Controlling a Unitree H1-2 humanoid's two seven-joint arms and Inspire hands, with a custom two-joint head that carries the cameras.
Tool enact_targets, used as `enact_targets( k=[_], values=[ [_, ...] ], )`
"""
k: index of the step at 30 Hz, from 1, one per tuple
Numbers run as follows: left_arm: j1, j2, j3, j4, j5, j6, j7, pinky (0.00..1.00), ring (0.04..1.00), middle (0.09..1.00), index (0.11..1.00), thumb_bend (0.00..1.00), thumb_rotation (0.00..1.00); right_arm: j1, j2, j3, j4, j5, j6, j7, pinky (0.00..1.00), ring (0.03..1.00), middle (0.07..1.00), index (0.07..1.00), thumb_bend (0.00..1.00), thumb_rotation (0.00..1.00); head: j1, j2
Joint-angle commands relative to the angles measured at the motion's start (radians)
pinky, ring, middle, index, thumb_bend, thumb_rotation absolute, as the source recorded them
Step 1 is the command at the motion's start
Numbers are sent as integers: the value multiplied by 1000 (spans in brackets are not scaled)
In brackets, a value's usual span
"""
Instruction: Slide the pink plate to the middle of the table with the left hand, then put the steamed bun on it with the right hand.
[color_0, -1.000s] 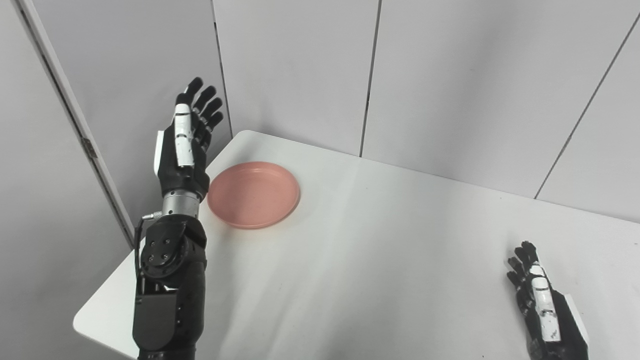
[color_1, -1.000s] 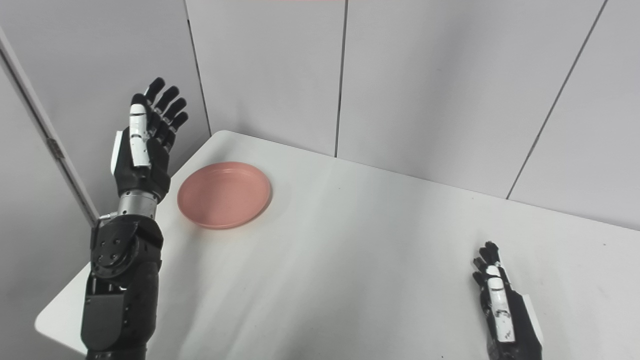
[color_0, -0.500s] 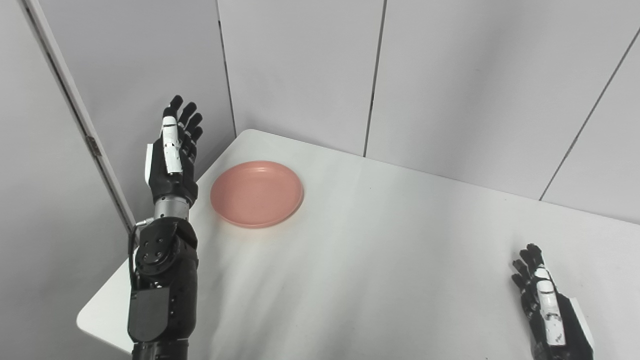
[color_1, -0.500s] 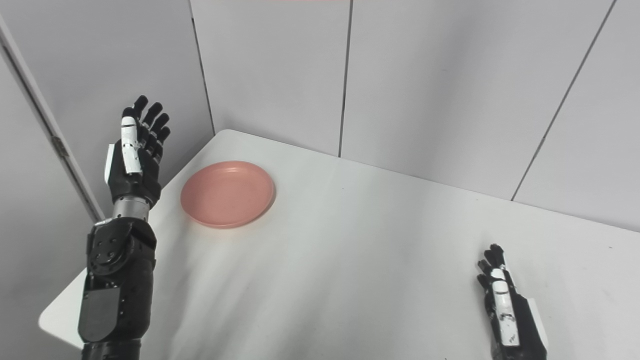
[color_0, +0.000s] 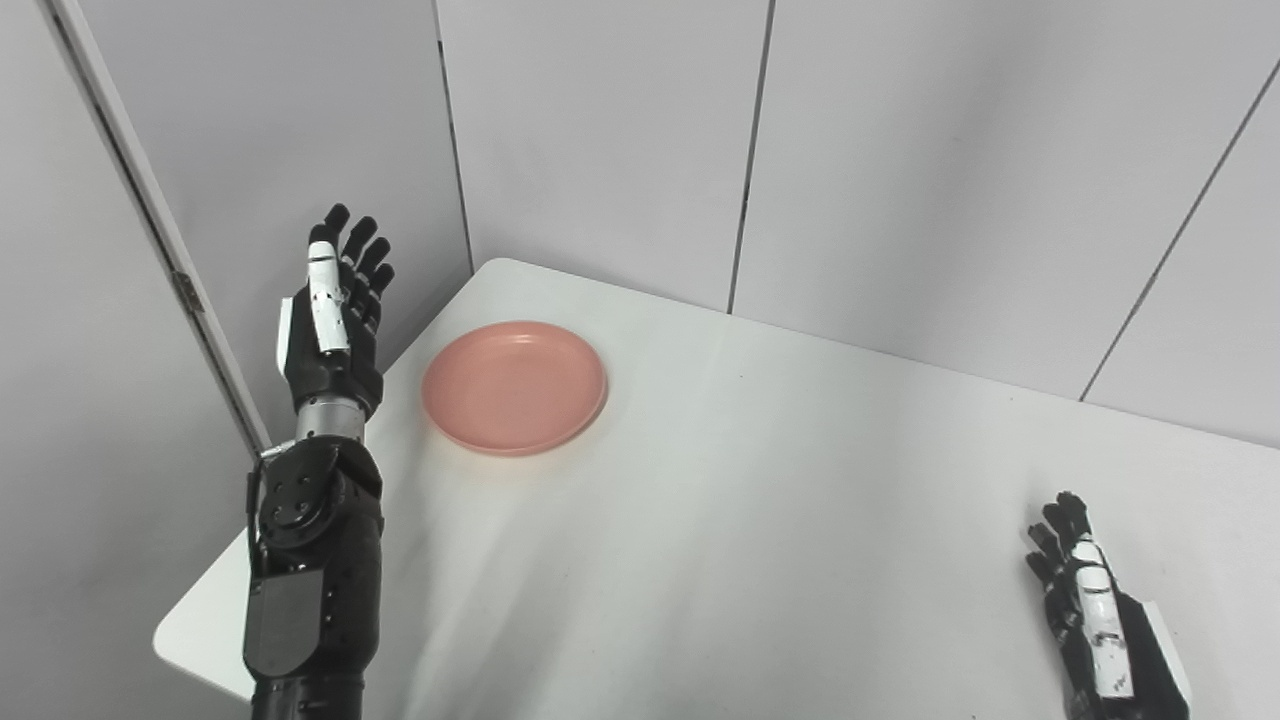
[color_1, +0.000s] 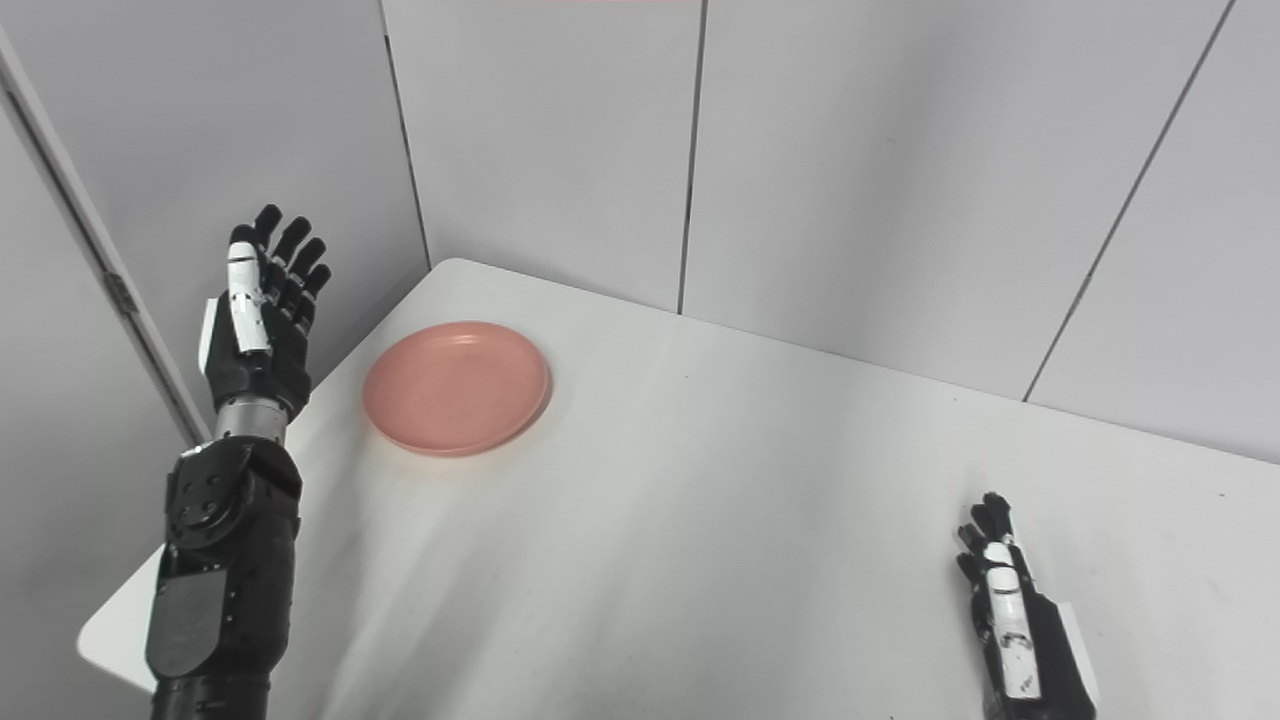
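Left hand, fingers spread and empty, raised just left of pink plate near table's far-left corner; right hand, open, resting well right of plate.

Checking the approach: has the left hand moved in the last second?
Yes. The left hand has drifted left, away from the pink plate, toward the table's left edge.

Bright even light, soft faint shadows, sharp focus
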Motion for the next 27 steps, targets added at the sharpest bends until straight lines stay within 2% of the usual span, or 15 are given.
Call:
enact_targets(
  k=[1,21,27],
  values=[
    [-26,31,4,-3,-8,-24,12,952,929,931,930,461,1000,27,2,-1,-1,-1,25,-1,1000,981,1000,1000,152,1000,-1,1],
    [-37,48,16,140,-49,-51,14,944,929,932,930,440,1000,25,3,-4,0,7,21,2,1000,983,1000,1000,142,1000,1,10],
    [-41,48,17,181,-62,-52,13,948,934,934,934,436,1000,26,3,-5,-9,11,39,-2,1000,984,1000,1000,148,1000,2,14]
  ],
)
